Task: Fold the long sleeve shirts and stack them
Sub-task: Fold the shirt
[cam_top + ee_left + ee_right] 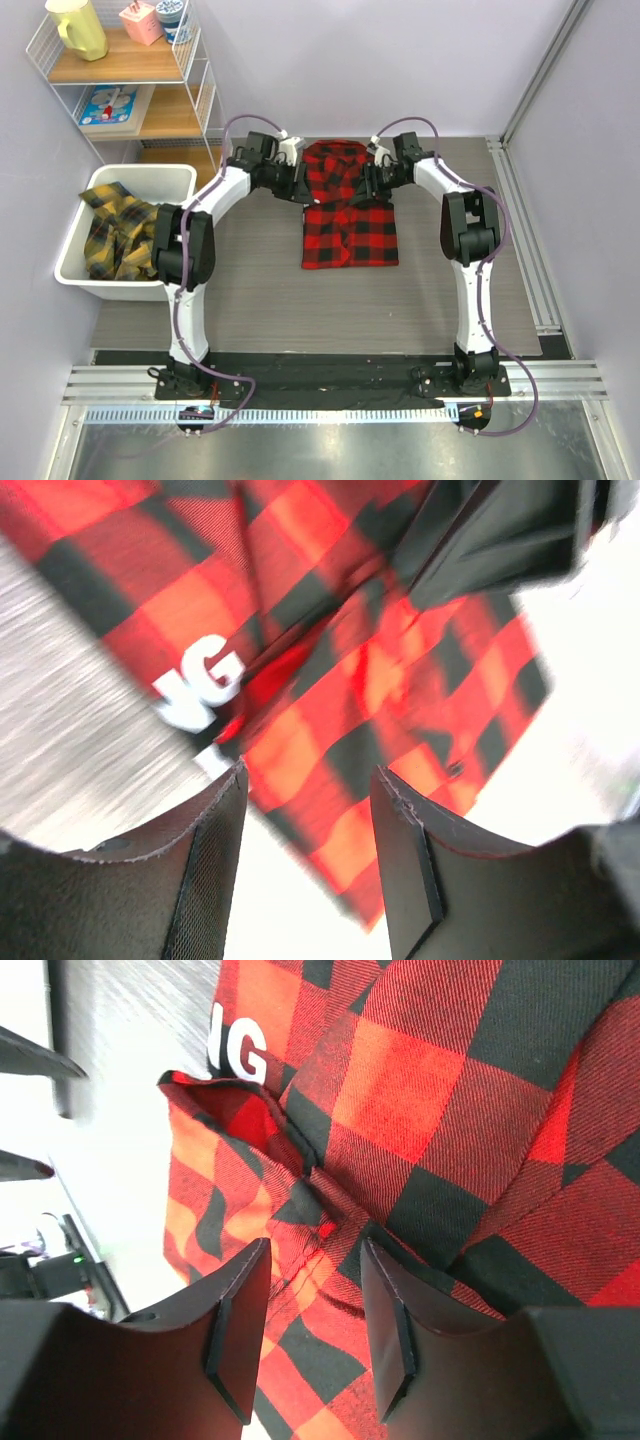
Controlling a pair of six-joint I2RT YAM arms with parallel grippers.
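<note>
A red-and-black checked shirt lies folded into a narrow rectangle at the back middle of the table, collar end toward the far wall. Its white lettering shows in the left wrist view, and the same lettering in the right wrist view. My left gripper hangs at the shirt's upper left edge. Seen from the wrist, the left gripper stands open, with the shirt beyond its fingertips. My right gripper is at the upper right edge. Up close, the right gripper has its jaws apart just over rumpled cloth. Yellow-and-black shirts lie bunched in a bin.
The white bin stands at the table's left edge. Behind it is a wire shelf with a yellow jug and small items. An aluminium rail runs along the right side. The far wall is close behind the shirt.
</note>
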